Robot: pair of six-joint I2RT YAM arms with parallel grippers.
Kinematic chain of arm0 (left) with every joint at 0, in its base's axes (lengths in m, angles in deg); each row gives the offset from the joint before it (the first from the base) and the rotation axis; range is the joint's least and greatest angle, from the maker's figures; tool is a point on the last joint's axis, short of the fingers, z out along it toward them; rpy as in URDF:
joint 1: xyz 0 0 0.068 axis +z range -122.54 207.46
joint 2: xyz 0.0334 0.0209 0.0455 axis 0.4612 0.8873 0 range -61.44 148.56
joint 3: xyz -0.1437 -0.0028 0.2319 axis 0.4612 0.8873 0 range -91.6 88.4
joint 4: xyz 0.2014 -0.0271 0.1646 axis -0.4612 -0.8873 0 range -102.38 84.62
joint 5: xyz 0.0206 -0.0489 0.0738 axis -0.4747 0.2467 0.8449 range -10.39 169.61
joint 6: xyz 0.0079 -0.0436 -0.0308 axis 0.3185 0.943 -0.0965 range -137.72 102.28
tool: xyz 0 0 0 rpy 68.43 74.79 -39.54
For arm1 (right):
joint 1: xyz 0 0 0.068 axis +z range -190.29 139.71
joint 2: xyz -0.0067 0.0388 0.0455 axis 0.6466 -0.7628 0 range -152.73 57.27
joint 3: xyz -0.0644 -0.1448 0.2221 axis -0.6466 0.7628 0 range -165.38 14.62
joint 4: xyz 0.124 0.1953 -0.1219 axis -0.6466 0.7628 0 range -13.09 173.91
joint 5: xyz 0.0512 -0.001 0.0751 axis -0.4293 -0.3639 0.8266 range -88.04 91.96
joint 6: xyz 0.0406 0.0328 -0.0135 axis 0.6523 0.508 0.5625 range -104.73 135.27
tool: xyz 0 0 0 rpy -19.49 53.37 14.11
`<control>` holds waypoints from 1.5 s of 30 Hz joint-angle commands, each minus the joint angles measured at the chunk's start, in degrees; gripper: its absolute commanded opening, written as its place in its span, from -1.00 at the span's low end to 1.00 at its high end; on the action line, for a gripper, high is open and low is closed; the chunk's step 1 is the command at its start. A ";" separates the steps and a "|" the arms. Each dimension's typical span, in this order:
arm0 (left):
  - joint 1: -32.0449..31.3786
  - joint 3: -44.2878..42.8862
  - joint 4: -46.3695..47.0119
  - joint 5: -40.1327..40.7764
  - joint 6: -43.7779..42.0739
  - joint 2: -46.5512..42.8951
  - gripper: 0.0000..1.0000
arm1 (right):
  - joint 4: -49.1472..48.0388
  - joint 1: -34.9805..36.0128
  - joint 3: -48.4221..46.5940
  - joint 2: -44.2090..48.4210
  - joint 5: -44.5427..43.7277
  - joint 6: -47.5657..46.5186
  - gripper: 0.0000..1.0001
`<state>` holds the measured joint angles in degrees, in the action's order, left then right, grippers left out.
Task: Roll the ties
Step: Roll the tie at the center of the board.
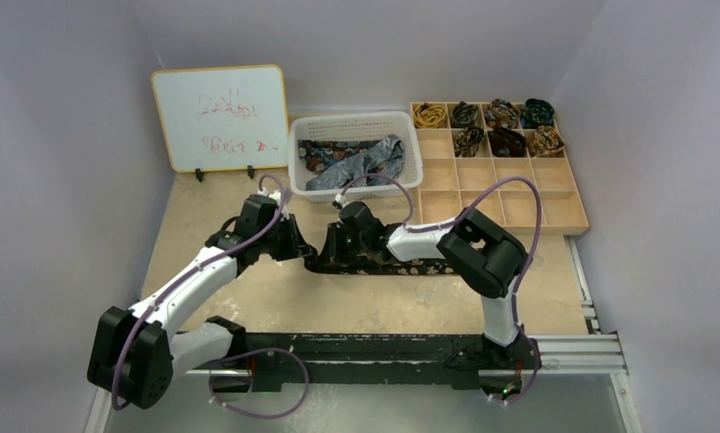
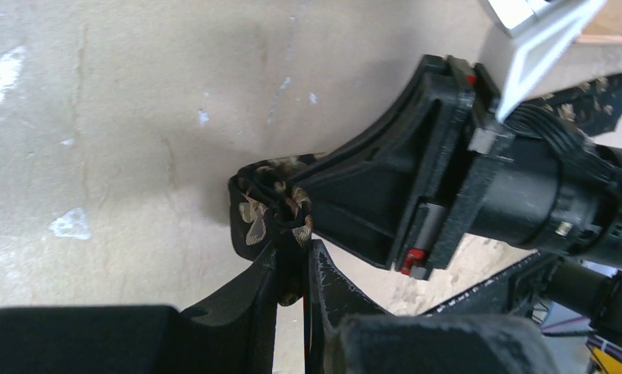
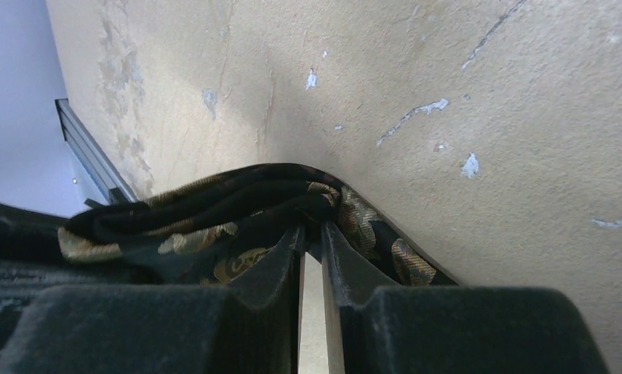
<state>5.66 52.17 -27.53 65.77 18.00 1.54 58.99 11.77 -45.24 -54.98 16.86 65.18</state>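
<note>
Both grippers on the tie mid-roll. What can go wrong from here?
The left gripper and right gripper pinch the same small coil of the tie, close together; they may collide.
Both grips are fingertip-only; a slip could unroll it.
The loose tail lies under the right arm and may snag.

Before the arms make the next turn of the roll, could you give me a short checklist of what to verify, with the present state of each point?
1. Left gripper grips the tie: ok, jaws closed on its coiled end.
2. Right gripper grips the same tie: ok, its tips pinch a fold.
3. Unrolled length lies flat on the table: cannot tell, the right arm hides part of it.
4. Room between the two grippers: not ok, they crowd close together at the coil.
5. Free compartment in the tray: ok, most are empty.
</note>
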 commanded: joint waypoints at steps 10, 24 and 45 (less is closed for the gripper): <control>-1.11 -2.08 5.78 -6.27 -2.06 3.10 -0.85 | -9.29 -2.85 5.76 1.06 9.14 3.06 -0.62; -1.40 -2.17 5.86 -4.56 -2.24 2.55 -0.84 | -5.84 -4.77 10.23 10.06 5.03 1.65 -0.53; -2.54 -4.52 2.00 -0.30 -3.44 3.16 -0.83 | -1.61 -2.91 1.43 0.65 3.50 -0.42 -0.80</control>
<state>3.61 50.90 -24.06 62.12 15.95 4.67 55.26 7.94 -41.28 -53.49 20.90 65.90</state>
